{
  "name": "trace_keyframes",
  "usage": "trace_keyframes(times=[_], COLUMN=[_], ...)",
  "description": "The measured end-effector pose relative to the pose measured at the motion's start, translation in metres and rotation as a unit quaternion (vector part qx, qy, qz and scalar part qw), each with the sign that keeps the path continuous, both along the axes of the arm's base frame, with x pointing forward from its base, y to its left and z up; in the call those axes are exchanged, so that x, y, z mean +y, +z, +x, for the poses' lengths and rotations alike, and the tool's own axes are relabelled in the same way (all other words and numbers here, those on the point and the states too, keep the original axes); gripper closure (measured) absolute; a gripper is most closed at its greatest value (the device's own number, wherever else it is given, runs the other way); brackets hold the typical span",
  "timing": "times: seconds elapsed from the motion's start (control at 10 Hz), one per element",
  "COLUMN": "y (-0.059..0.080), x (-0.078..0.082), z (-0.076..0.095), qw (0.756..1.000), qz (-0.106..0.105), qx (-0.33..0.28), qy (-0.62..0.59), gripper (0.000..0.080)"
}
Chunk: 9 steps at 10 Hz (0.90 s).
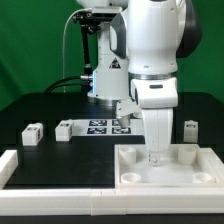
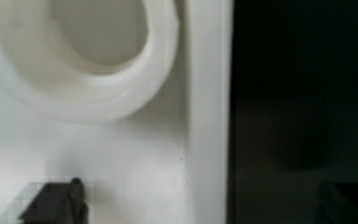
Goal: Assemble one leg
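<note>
Three small white legs with black-and-white tags stand on the black table: one [image 1: 32, 132] and another [image 1: 64, 129] at the exterior view's left, and one [image 1: 190, 128] at its right. The large white tabletop panel [image 1: 200, 172] lies in front. My gripper [image 1: 155, 156] points straight down onto the panel, far from the legs. In the wrist view the gripper [image 2: 202, 203] is open and holds nothing. Its dark fingertips [image 2: 51, 200] stand on either side of the panel's edge [image 2: 202, 120], next to a round socket [image 2: 105, 50]. No leg shows in the wrist view.
The marker board [image 1: 103, 125] lies behind the arm at mid-table. A white raised frame [image 1: 45, 165] runs along the front at the exterior view's left, beside the panel. The robot's base and cables [image 1: 95, 70] stand at the back.
</note>
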<state>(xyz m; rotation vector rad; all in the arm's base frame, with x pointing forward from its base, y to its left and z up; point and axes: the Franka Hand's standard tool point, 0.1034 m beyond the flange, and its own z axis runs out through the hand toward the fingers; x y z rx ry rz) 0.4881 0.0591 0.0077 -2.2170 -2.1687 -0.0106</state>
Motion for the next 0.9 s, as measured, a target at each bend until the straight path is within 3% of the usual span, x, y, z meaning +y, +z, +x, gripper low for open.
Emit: trace_keyframes(times=[0.2, 0.5, 0.6, 0.9], y=[0.003, 0.038, 0.042, 0.042], x=[0.001, 0.014, 0.018, 0.025], z=[-0.001, -0.02, -0.026, -0.028], qw=[1.0, 0.994, 0.992, 0.981], qz=[-0.001, -0.01, -0.011, -0.011], qx=[0.0, -0.013, -0.014, -0.011], qy=[-0.016, -0.105, -0.125, -0.194], gripper=[0.0151, 0.0151, 0.0151, 0.0151])
